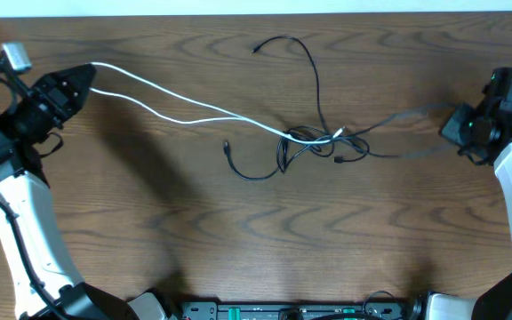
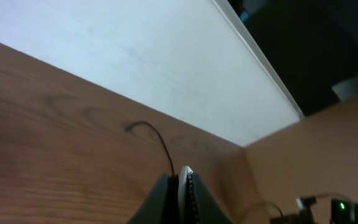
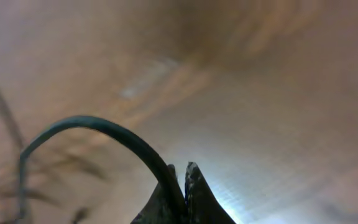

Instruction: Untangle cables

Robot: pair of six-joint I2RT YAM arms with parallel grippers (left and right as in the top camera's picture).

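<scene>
Left gripper: the left gripper (image 1: 85, 78) was at the far left of the table (image 1: 149, 240), its fingers (image 2: 160, 200) pinched shut on a bend in the white cable (image 1: 185, 114).
Left wrist view: the white cable showed as a pale strip clamped between the 2 dark fingers.
Right gripper: the right gripper (image 1: 452, 132) was at the far right, its fingers closed on a dark cable (image 3: 104, 127).
Right wrist view: the dark cable arched up and to the left from between the fingertips; the rest was blurred.
White cable: it ran lifted from the left gripper, down and to the right, into the knot (image 1: 314, 142).
Knot: it lay a little right of the table's middle, where the cords crossed in a small bunch.
Long black cable: the long black cable (image 1: 314, 76) looped from the knot toward the far edge and curled back to the left.
Short black cable: the short black cable (image 1: 252, 175) curved out on the left of the knot, lying flat.
Right side of the knot: faint grey strands led toward the right gripper, too blurred to trace.
</scene>
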